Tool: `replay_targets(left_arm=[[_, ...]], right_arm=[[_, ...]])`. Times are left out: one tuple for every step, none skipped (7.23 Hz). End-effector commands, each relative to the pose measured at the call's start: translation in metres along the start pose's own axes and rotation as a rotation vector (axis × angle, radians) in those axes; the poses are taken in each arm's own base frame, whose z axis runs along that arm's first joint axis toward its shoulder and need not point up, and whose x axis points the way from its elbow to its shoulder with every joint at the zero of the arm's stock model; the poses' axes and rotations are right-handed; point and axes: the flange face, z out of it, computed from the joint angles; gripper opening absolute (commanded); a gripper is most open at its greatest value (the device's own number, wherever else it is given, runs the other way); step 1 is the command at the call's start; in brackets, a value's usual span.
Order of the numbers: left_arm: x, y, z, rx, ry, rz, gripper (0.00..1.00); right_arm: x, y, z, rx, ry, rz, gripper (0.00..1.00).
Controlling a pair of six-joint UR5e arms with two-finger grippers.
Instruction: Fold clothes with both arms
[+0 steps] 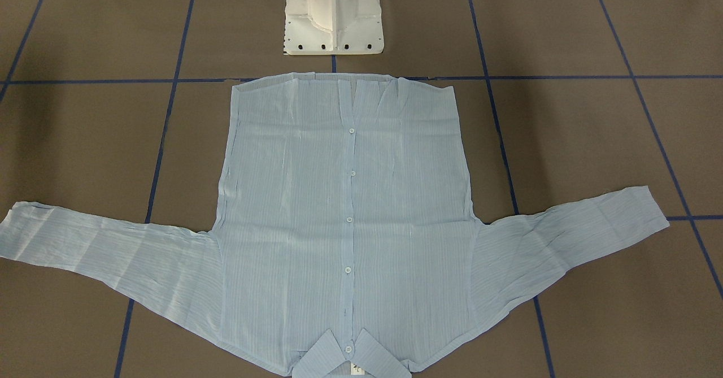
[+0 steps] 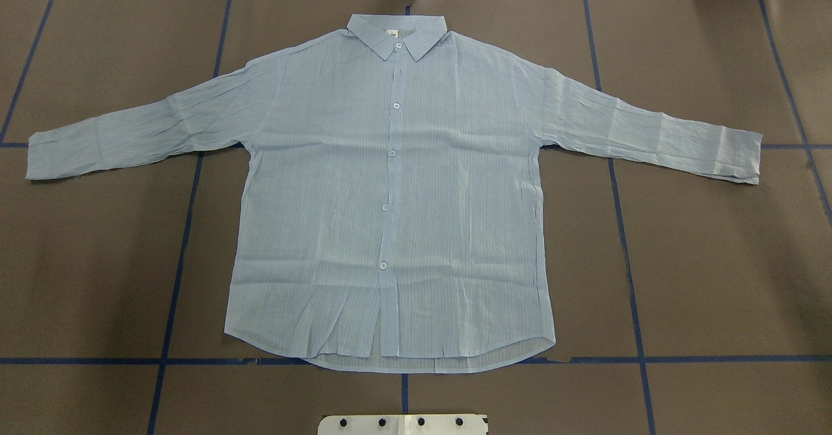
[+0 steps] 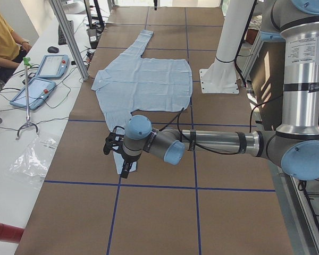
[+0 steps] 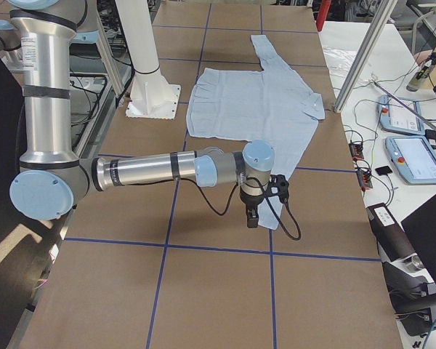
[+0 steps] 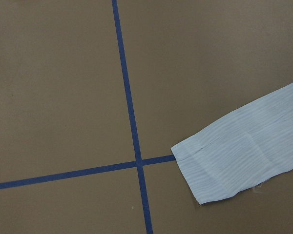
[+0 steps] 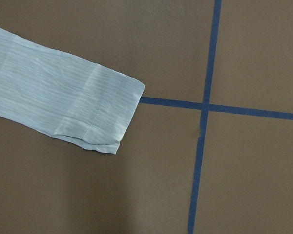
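Observation:
The pale-blue shirt (image 2: 455, 194) lies flat on the brown table, front up and buttoned. Both sleeves are spread out and the collar (image 2: 396, 35) points away from the robot. It also shows in the front view (image 1: 294, 208). In the left side view my left gripper (image 3: 124, 170) hangs above the near sleeve end; I cannot tell if it is open. In the right side view my right gripper (image 4: 252, 218) hangs above the other sleeve end; I cannot tell its state either. The left wrist view shows a cuff (image 5: 229, 168), the right wrist view the other cuff (image 6: 97, 114). No fingers show in the wrist views.
The white pedestal base (image 1: 333, 16) stands at the robot's edge of the table, just behind the shirt's hem. Blue tape lines (image 2: 179, 259) grid the table. A side bench with tablets (image 3: 37, 90) and a seated operator (image 3: 2, 42) runs along the far edge.

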Motion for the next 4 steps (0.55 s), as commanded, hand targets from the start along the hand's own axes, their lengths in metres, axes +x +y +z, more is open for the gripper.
replay_targets(left_arm=[[0.0042, -0.0026, -0.0031, 0.007, 0.002, -0.001, 1.00], [0.0033, -0.0017, -0.0023, 0.009, 0.003, 0.001, 1.00], [0.0024, -0.0011, -0.0013, 0.007, 0.004, 0.001, 1.00], [0.0036, -0.0012, -0.0003, 0.006, 0.005, 0.001, 1.00]], right_arm=[[0.0091, 0.0044, 0.0026, 0.000, 0.003, -0.012, 1.00], [0.0106, 0.0059, 0.0054, -0.004, 0.001, -0.008, 1.00], [0.0116, 0.0043, 0.0067, 0.006, -0.001, -0.016, 1.00], [0.0125, 0.0036, 0.0088, 0.019, 0.000, -0.029, 1.00]])
